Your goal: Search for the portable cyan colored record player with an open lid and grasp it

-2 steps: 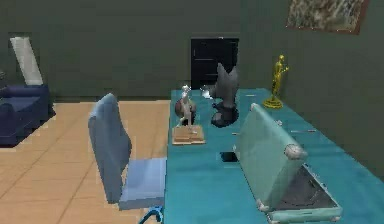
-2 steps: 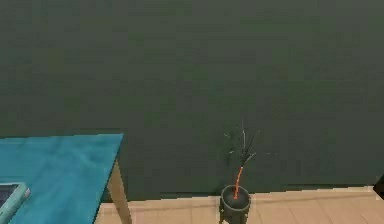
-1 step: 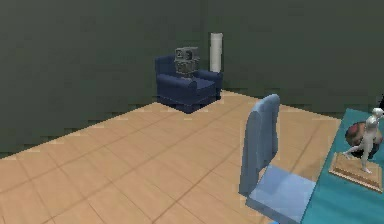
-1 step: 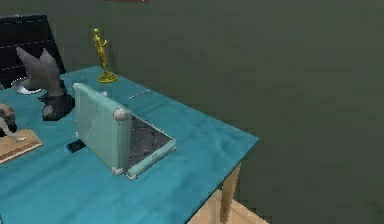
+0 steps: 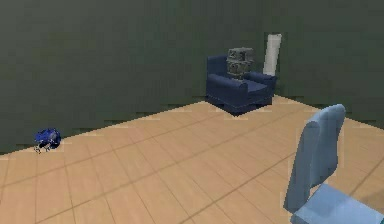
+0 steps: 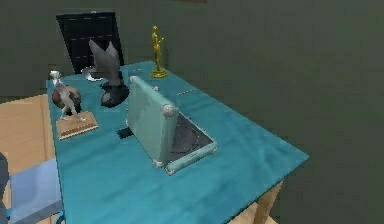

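Forward view: a wood-plank floor runs to a dark blue upholstered armchair by the wall.

Arm side view: the cyan suitcase-style record player, lid raised, sits mid-way on a teal tabletop. It is probably rigid and fairly heavy with a fragile hinge, so take it by the base edge. I cannot tell the gripper's state.

Dim room under soft, even light.
In the forward view the wall is dark and the wooden floor brighter, with a thin shadow under the blue armchair. In the arm side view the teal desk is evenly lit on top, against an equally dark wall.
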You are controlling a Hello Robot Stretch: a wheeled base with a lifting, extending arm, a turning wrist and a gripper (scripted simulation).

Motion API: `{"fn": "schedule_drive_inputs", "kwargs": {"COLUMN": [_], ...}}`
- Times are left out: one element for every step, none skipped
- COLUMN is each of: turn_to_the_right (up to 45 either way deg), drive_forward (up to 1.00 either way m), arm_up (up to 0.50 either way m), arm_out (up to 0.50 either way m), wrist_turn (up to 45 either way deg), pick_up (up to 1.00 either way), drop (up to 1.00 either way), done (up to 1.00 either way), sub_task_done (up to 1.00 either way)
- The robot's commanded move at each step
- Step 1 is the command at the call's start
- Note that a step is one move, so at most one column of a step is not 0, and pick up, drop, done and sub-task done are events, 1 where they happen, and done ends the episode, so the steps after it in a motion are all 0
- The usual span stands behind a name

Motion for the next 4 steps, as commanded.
{"fn": "schedule_drive_inputs", "kwargs": {"turn_to_the_right": [0.0, 0.0, 0.0, 0.0], "drive_forward": [0.00, 0.00, 0.00, 0.00], "arm_up": [0.50, 0.38, 0.00, 0.00], "arm_out": [0.00, 0.00, 0.26, 0.00], "wrist_turn": [0.0, 0.0, 0.0, 45.0], "pick_up": [0.00, 0.00, 0.00, 0.00], "drop": [0.00, 0.00, 0.00, 0.00], "done": [0.00, 0.00, 0.00, 0.00], "sub_task_done": [0.00, 0.00, 0.00, 0.00]}}
